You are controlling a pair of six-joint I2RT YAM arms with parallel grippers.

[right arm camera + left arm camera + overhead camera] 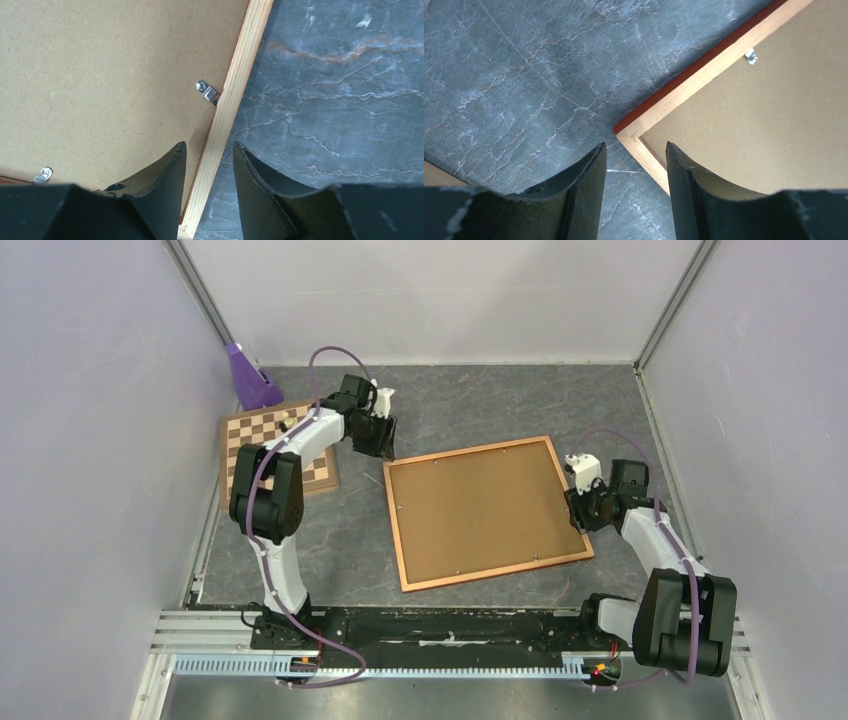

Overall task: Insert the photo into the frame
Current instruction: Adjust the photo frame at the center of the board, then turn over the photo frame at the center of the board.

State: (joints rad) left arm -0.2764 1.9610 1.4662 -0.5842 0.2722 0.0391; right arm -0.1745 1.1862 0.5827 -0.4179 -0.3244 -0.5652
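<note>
Two grippers, both mine, both parted, neither holding anything. Frame (466,451) lies back-up on grey table (360,530), centre-right, brown backing panel (485,510) inside its rails. My left gripper (635,146) hangs above frame's far-left corner, corner just ahead of fingertips. My right gripper (209,144) straddles right rail near metal clip (207,92); contact with rail I cannot tell. Chessboard (260,435) lies far left

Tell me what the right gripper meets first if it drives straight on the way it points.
Probably the frame: the open right gripper points down at its side rail, one finger over the backing, the other over the table. Height unclear.
</note>
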